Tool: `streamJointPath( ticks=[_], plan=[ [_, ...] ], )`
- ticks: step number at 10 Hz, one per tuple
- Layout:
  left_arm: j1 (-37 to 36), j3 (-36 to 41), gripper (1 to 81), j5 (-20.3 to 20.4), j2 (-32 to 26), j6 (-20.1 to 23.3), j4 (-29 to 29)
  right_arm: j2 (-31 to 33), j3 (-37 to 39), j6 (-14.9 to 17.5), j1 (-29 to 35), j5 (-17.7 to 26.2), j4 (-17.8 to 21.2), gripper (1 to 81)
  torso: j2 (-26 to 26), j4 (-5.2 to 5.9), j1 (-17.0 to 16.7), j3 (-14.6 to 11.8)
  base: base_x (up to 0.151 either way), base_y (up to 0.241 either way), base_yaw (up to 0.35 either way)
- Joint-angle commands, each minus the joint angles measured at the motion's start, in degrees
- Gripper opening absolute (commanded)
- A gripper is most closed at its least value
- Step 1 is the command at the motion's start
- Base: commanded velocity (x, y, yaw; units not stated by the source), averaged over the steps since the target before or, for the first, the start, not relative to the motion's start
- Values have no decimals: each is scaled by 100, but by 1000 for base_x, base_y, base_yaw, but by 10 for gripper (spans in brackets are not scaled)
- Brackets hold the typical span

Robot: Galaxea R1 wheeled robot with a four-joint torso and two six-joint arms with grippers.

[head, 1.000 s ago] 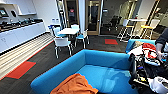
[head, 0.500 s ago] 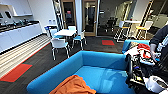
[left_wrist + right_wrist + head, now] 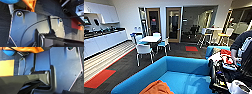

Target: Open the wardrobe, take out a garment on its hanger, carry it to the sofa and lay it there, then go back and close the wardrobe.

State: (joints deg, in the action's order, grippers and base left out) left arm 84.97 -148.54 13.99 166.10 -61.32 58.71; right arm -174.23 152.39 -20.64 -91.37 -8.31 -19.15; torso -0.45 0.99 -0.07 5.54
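Office break room — kitchenette counter [image 3: 104, 41], café tables [image 3: 150, 38]

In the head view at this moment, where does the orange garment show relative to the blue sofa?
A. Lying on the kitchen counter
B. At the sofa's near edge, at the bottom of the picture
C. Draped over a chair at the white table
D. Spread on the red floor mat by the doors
B: the orange garment shows bunched at the near edge of the blue sofa, low in the head view.
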Motion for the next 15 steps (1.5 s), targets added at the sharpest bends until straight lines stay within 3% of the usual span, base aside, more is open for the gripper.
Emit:
streamJointPath(
  ticks=[1,6,15],
  plan=[
    [-239,-17,811,-169,-85,41,62,-70,34,7,167,286,-45,811,0,0,7,0,0,0,0],
    [-239,-17,811,-169,-41,32,62,-167,184,16,167,295,-54,811,-2,0,7,4,-14,0,0],
    [-239,-17,811,-160,-23,32,70,-159,202,16,123,286,-54,811,-6,0,7,2,-100,0,0]
  ],
)
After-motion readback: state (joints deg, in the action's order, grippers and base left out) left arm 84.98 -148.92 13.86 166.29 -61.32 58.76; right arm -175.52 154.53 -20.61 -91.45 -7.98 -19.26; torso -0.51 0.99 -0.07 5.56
